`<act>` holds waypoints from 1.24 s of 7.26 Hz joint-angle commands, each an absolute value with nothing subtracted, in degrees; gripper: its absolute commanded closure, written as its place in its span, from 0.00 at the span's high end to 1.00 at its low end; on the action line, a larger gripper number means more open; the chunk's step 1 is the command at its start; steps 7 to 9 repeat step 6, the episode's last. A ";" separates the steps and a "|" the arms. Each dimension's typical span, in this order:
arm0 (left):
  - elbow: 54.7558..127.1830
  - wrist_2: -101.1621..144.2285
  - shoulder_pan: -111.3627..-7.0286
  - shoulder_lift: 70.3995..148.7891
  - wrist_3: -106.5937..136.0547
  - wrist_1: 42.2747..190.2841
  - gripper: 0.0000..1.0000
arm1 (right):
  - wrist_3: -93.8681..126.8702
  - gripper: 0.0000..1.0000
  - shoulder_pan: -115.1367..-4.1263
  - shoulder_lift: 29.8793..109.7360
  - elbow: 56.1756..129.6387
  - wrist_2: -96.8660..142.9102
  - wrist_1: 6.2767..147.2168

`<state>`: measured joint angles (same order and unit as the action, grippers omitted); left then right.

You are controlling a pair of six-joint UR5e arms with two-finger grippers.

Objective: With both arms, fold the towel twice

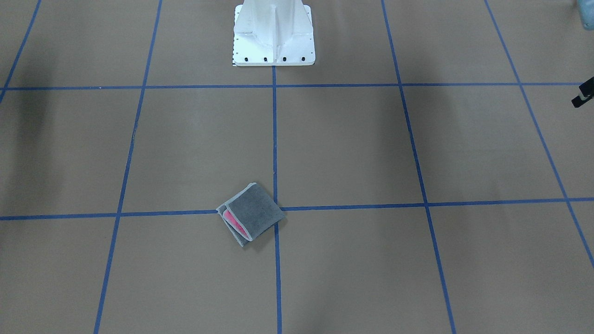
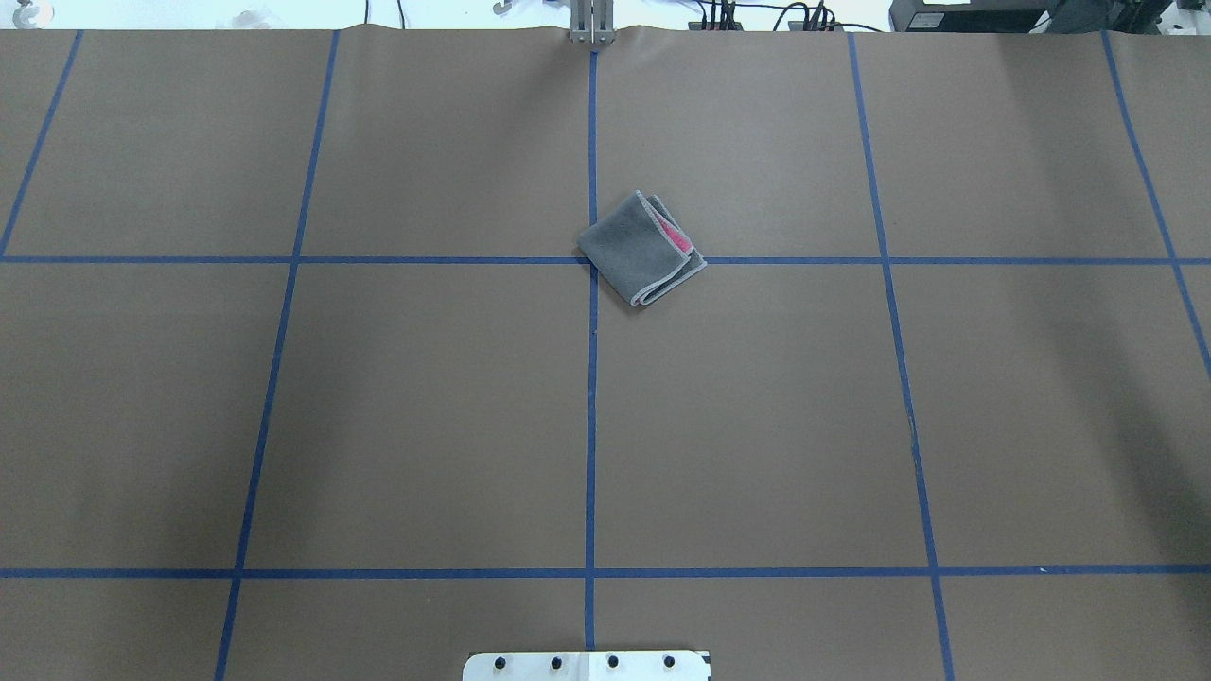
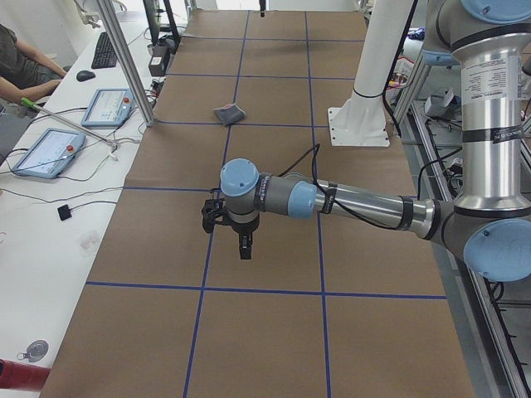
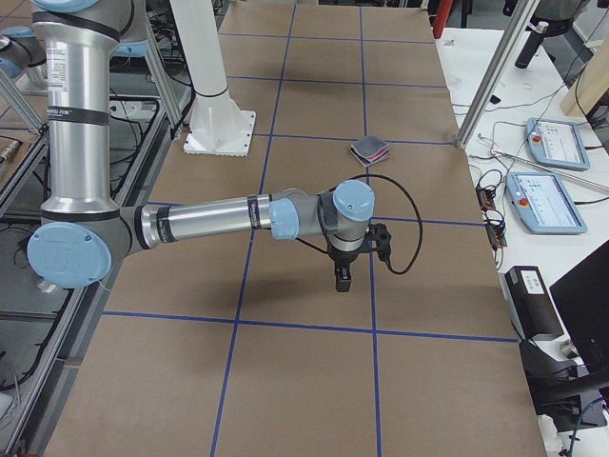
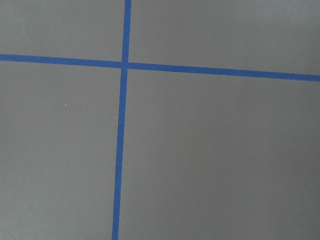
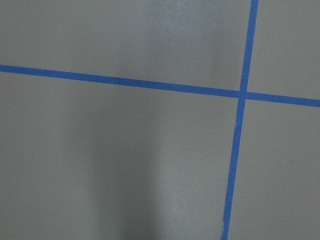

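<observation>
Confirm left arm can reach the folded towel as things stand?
Probably yes. The folded towel lies alone on the paper-covered table, and nothing shows between it and the left gripper, hanging above the paper.

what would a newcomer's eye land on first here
The small towel, folded with dark grey outside and a sliver of pink at its open edge, lying alone at a crossing of the blue tape lines on the brown table. Next, the left gripper and right gripper, each pointing down over bare table, well away from the cloth.
</observation>
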<state>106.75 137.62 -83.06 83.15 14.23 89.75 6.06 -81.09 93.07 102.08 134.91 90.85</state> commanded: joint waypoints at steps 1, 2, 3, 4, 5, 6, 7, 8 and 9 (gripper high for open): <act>106.09 137.64 -83.06 82.80 13.97 89.82 1.00 | 6.06 1.00 -81.12 93.43 102.30 134.91 90.44; 106.08 137.64 -83.14 82.36 14.15 89.82 1.00 | 6.06 1.00 -81.21 93.43 102.65 134.91 90.44; 106.08 137.64 -83.32 82.27 14.41 89.82 1.00 | 6.15 1.00 -81.65 93.69 103.18 134.83 90.44; 106.00 137.64 -83.41 82.09 14.50 89.74 1.00 | 6.24 1.00 -82.00 93.87 103.36 134.82 90.44; 106.26 137.64 -83.58 82.09 14.50 89.74 1.00 | 6.59 1.00 -82.00 94.56 103.01 134.65 90.35; 106.17 137.55 -83.67 82.09 14.24 89.74 1.00 | 6.59 1.00 -82.44 95.61 103.36 134.56 90.09; 106.17 137.55 -83.67 82.09 14.24 89.74 1.00 | 6.59 1.00 -82.44 95.61 103.36 134.56 90.09; 106.17 137.55 -83.67 82.09 14.24 89.74 1.00 | 6.59 1.00 -82.44 95.61 103.36 134.56 90.09; 106.17 137.55 -83.67 82.09 14.24 89.74 1.00 | 6.59 1.00 -82.44 95.61 103.36 134.56 90.09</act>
